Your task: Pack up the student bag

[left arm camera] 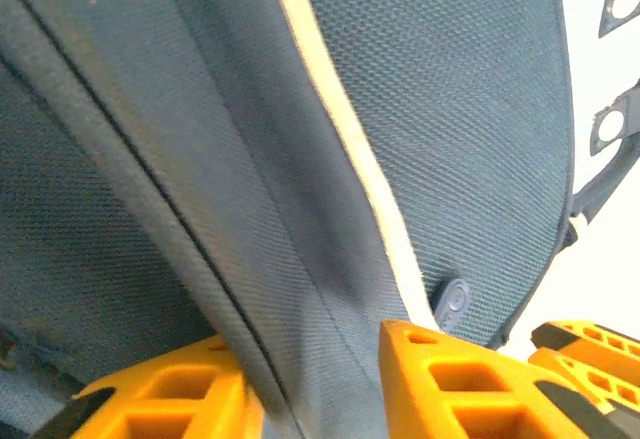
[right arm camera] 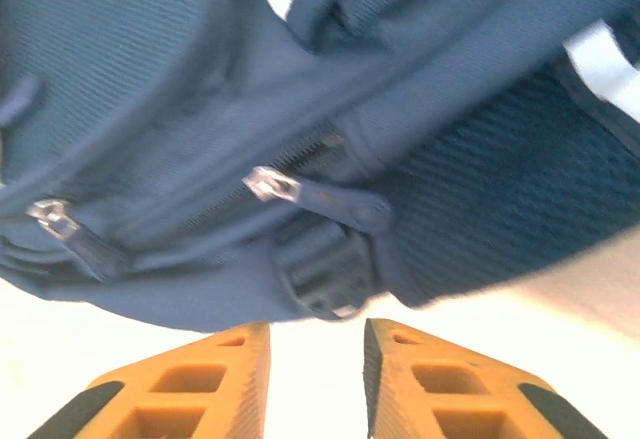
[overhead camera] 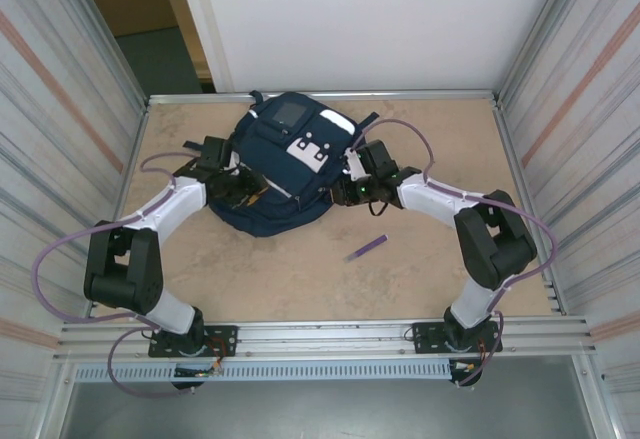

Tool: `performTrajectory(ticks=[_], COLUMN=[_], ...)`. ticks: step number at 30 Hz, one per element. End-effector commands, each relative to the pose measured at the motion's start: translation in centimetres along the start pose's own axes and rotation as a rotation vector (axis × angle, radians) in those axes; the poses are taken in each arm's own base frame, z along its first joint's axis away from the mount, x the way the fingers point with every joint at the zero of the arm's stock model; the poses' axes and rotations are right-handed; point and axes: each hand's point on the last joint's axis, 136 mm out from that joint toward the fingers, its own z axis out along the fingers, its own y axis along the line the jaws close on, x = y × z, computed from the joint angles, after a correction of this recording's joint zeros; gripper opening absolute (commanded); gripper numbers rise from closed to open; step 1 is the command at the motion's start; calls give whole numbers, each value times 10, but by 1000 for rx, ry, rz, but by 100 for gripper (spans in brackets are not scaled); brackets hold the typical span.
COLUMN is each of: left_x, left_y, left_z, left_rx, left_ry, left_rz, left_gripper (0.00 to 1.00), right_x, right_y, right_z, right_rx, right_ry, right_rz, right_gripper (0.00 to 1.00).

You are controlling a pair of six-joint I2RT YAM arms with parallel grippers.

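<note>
Bag: the student bag [overhead camera: 285, 164] lies at the far centre of the table [overhead camera: 300, 284], between my arms.
Left gripper [left arm camera: 312, 354]: jaws partly open astride a fold of the bag's left side.
Right gripper [right arm camera: 317, 339]: jaws slightly spread, holding nothing, just short of the bag's right side.
Done: little, I judge; nothing held now.
Left: the purple pen [overhead camera: 366, 248] lies loose, nearer and right; packing remains.
</note>
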Motion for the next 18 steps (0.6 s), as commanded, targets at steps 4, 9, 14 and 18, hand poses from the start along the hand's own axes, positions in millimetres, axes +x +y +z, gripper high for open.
performTrajectory(ticks=[4, 9, 14, 18], left_x=[-28, -38, -33, -21], left_y=[-37, -55, -83, -92], left_z=[-41, -55, -56, -52], left_rx=[41, 65, 121, 129], left_ry=[-142, -195, -219, -203], left_rz=[170, 292, 509, 613], left_gripper=[43, 46, 48, 49], right_x=[14, 10, 4, 2], right_y=[-29, -58, -91, -64], right_z=[-47, -96, -150, -137], right_rx=[216, 441, 651, 371], right_ry=[7, -61, -193, -188], right_rz=[0, 33, 189, 251], right_gripper=[39, 50, 69, 66])
